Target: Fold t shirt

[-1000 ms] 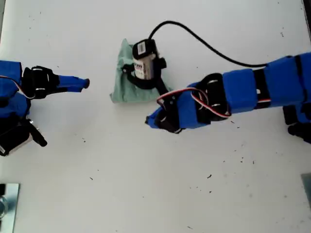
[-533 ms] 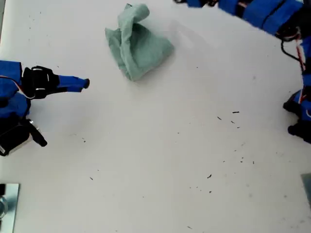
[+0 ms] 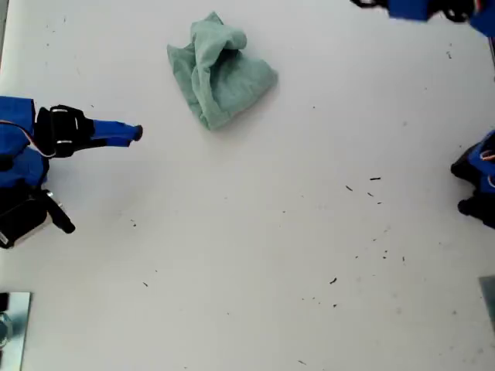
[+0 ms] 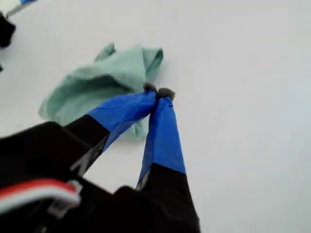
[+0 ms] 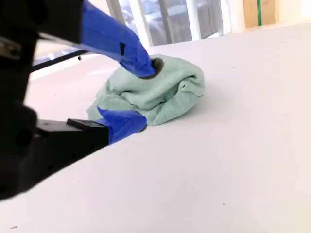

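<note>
Both are empty: my second hand (image 5: pixel 142 94) (jaws apart) lies nearer the bunched t shirt (image 3: pixel 220 73), upper middle of the exterior view; my first hand (image 4: pixel 158 91) is pinched closed.

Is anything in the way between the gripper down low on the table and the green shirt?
No. Only bare white table lies between my second gripper and the crumpled t shirt; nothing visible blocks the way.

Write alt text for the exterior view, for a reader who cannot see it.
A crumpled pale green t shirt lies bunched on a white table, untouched. One blue arm rests at the view's left edge, another shows at the top right corner.
</note>
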`<move>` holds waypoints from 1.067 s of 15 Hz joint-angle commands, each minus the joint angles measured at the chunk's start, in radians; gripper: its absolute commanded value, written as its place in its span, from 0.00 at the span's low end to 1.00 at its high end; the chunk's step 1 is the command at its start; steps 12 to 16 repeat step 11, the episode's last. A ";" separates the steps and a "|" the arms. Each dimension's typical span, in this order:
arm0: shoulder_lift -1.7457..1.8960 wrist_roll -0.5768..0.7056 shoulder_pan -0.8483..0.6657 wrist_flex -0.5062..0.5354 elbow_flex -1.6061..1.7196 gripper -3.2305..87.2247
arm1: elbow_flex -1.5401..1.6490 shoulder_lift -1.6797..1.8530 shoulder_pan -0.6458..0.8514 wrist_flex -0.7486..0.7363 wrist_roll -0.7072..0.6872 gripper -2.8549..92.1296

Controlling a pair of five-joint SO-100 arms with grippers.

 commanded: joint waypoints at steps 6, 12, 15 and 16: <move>0.003 -0.011 -0.012 0.000 0.011 0.18 | 1.150 1.296 -0.236 0.541 0.439 0.05; 0.003 -0.011 -0.011 0.000 0.011 0.18 | 1.206 1.296 -0.155 0.675 0.537 0.08; 0.003 -0.011 -0.011 0.000 0.011 0.18 | 1.206 1.296 -0.155 0.675 0.537 0.08; 0.003 -0.011 -0.011 0.000 0.011 0.18 | 1.206 1.296 -0.155 0.675 0.537 0.08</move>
